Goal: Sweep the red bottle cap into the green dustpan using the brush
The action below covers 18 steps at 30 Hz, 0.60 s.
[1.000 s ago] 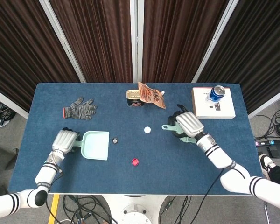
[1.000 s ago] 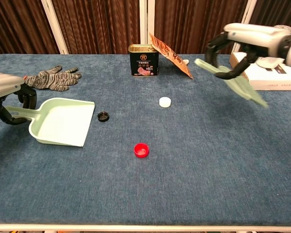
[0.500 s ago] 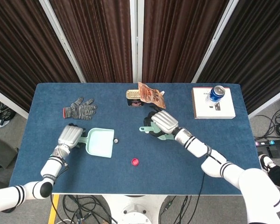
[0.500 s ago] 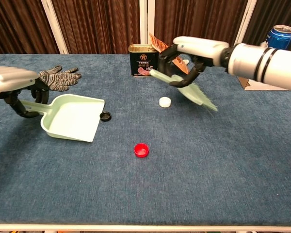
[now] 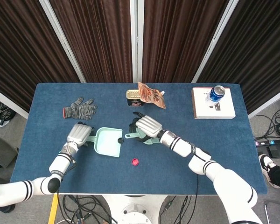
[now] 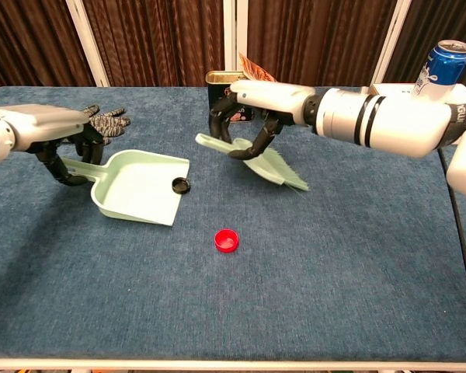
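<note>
The red bottle cap [image 5: 135, 162] [image 6: 226, 240] lies on the blue table, near the front middle. My left hand [image 5: 78, 135] [image 6: 62, 132] grips the handle of the green dustpan [image 5: 108, 142] [image 6: 140, 186], whose open mouth faces right, up and left of the cap. My right hand [image 5: 147, 127] [image 6: 252, 105] holds the pale green brush [image 6: 256, 159] above the table, bristles slanting down to the right, behind the cap. A small black cap [image 6: 180, 185] sits at the dustpan's mouth edge.
At the back stand a tin [image 5: 134, 97] and an orange packet [image 5: 152, 95]. A grey glove [image 5: 79, 108] lies back left. A blue can [image 5: 217, 93] stands on a white box [image 5: 213, 103] at the back right.
My right hand has carried the brush leftward across the table and now hides the white cap. My left hand has slid the dustpan right, up to the black cap.
</note>
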Available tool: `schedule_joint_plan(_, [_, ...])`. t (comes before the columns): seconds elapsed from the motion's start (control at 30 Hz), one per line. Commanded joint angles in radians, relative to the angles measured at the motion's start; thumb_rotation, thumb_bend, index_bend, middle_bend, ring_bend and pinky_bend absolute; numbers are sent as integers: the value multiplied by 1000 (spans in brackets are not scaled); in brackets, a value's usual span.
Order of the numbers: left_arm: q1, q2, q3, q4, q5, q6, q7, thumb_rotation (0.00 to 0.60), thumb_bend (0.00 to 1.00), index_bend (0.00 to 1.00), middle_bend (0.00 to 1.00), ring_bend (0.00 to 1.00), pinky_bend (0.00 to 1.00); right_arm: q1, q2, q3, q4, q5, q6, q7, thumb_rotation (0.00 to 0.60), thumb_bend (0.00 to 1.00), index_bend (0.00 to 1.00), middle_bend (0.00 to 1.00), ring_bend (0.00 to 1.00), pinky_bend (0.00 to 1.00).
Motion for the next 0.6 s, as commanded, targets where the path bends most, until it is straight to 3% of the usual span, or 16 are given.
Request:
schedule_joint_plan(0.03, [-9,-8,2,-6,-1,4,5,600,348,511,471,329,231,3,-18,-16,16,-4,26,37,600,588,808,657,292,48])
schedule_joint_plan(0.3, [-27,-10,13,-49,6,32,23,600,348,511,471,329,230,-9,-25,-45,-26,-22,120,97,600,589,823,668,292,59])
schedule_joint_plan(0.6, [-33,9,37,-109,10,57,40,600,348,511,471,328,231,-64,72,-72,-216,-37,254,90,600,590,823,668,293,69])
